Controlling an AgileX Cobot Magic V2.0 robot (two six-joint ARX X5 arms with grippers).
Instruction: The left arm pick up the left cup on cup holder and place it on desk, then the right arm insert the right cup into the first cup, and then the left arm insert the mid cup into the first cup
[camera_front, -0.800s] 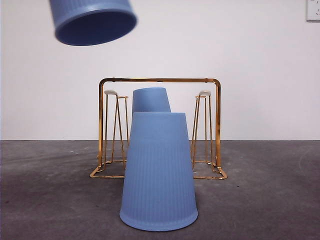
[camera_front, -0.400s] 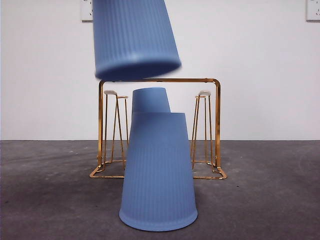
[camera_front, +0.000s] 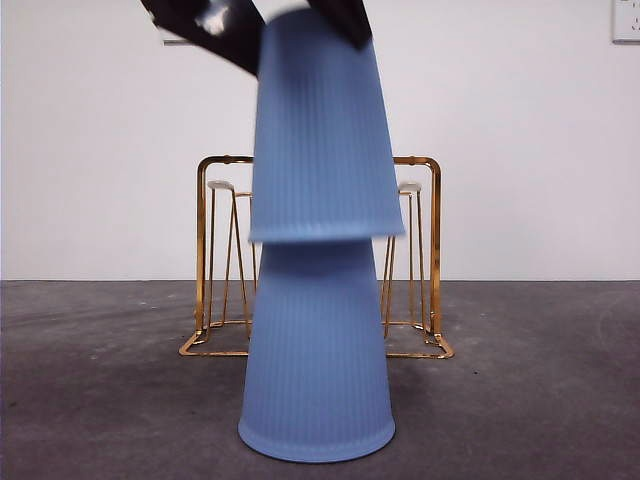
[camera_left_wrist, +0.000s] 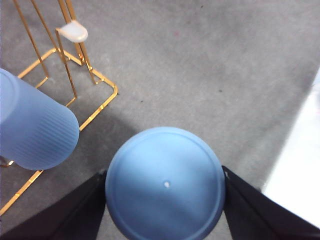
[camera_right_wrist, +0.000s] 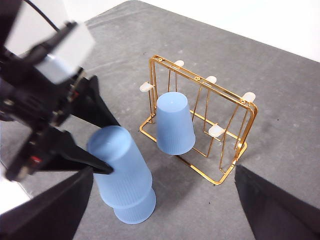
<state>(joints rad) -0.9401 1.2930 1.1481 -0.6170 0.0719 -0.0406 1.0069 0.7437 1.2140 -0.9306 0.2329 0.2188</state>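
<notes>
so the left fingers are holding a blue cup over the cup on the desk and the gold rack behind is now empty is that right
Not quite. The left fingers do hold a blue cup over the cup on the desk, but the gold rack is not empty: the right wrist view shows one more blue cup still sitting upside down on it.

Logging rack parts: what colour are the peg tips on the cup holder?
Pale off-white tips on the gold cup holder; clearest in the left wrist view.
</notes>
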